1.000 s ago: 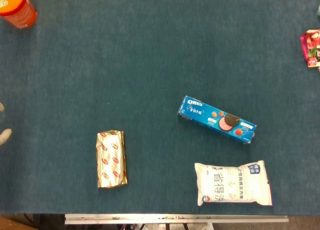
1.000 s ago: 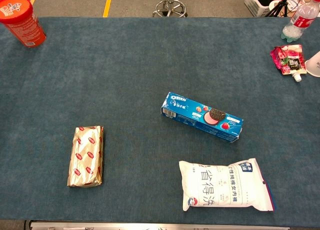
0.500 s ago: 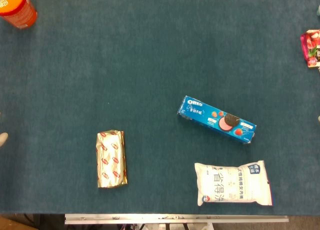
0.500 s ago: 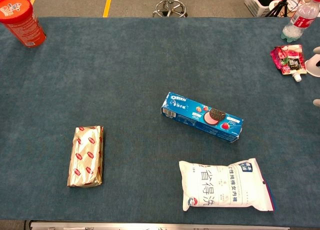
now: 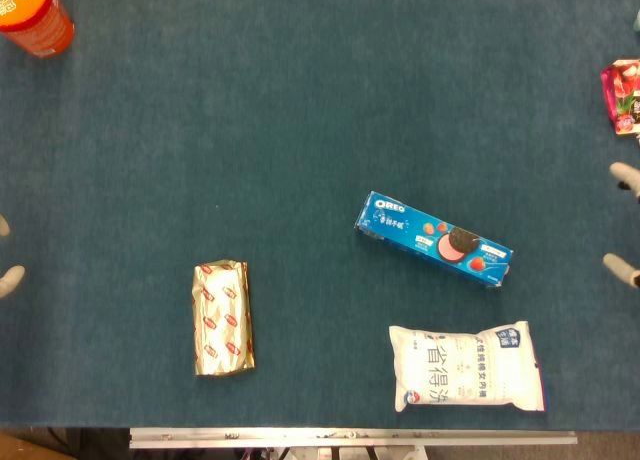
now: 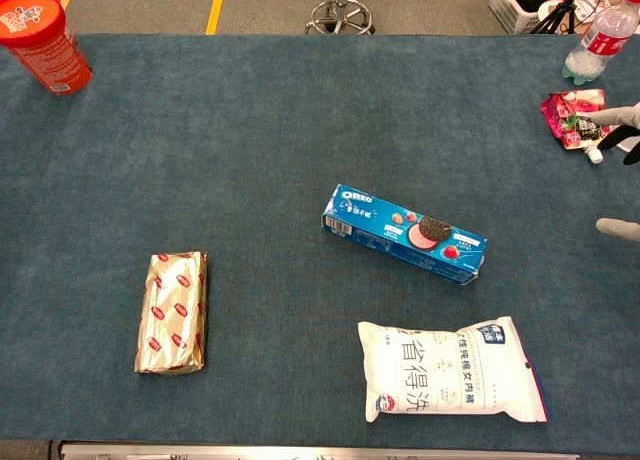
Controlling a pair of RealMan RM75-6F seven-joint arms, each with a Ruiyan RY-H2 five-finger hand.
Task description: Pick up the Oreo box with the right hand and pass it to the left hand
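Note:
The blue Oreo box lies flat on the blue cloth, right of centre, slanting down to the right. Only fingertips of my right hand show at the right edge, spread apart and empty, well to the right of the box. At the left edge of the head view, two fingertips of my left hand peek in, apart, far from the box. The rest of both hands is out of frame.
A gold foil packet lies front left. A white pouch sits just in front of the Oreo box. A red canister stands at the far left corner, a pink pouch and a bottle far right.
My right hand's fingertips have come into view from the right edge, moving inward. The left fingertips shifted slightly at the left edge. The objects have not moved.

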